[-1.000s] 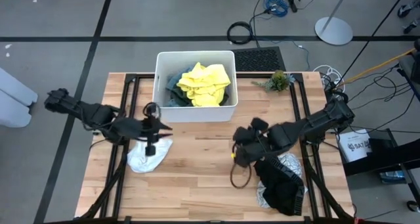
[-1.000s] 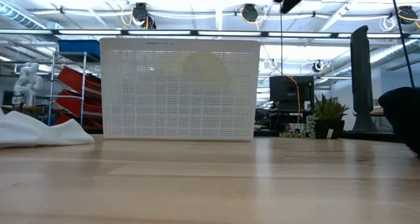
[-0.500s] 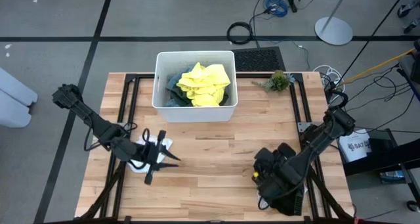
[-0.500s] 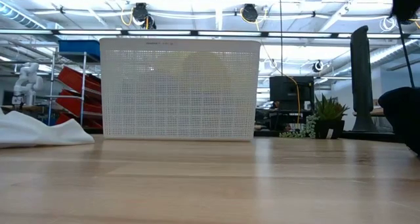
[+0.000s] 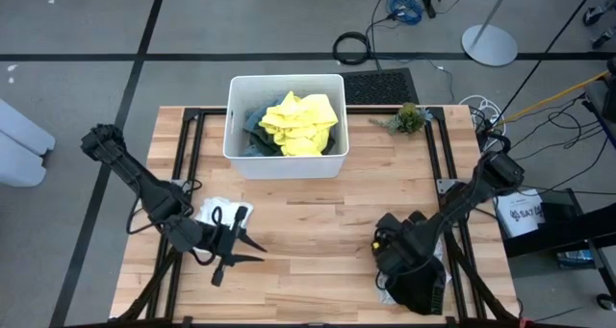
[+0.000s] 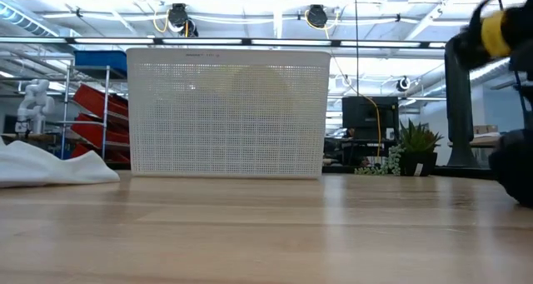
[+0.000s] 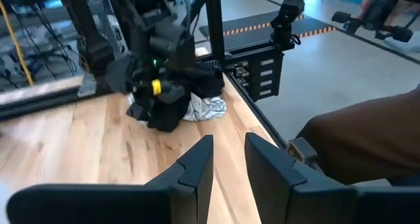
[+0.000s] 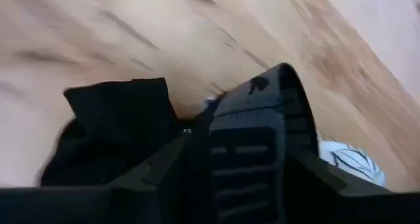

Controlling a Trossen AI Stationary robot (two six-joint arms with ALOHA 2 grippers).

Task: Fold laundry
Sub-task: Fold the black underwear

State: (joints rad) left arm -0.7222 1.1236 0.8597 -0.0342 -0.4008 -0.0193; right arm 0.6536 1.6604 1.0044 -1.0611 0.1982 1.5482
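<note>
1. Progress: early, by my read. Nothing on the wooden slatted surface (image 5: 308, 232) looks folded yet.
2. The rigid white rectangular plastic tub (image 5: 286, 166) at the far centre holds a bright yellow crumpled garment (image 5: 300, 122), with dark green cloth (image 5: 252, 126) beside it toward the left. Those remain to be pulled out and folded.
3. A small white cloth (image 5: 219, 212) lies loose on the near-left side, rumpled. It also shows at the left edge of the low view (image 6: 50, 166).
4. A black crumpled garment (image 5: 419, 288) sits in a heap at the near-right, on top of a grey-white cloth with dark line pattern (image 5: 388, 291). Both are bunched, not laid flat.
5. The left gripper (image 5: 231, 246) is high over the surface, just on the near side of the white cloth, pointing right. The arm runs in from the far-left corner. Jaws stand a little apart, nothing between them, as its wrist view shows (image 7: 226, 165).
6. The right gripper (image 5: 397, 256) is down at the left edge of the black heap, the arm folded back toward the right edge. Its wrist view has the black cloth (image 8: 111, 129) right at the fingers. The jaws are apart and closing, not yet clamped on cloth.
7. Likely step: taking hold of the black garment to spread it.
</note>
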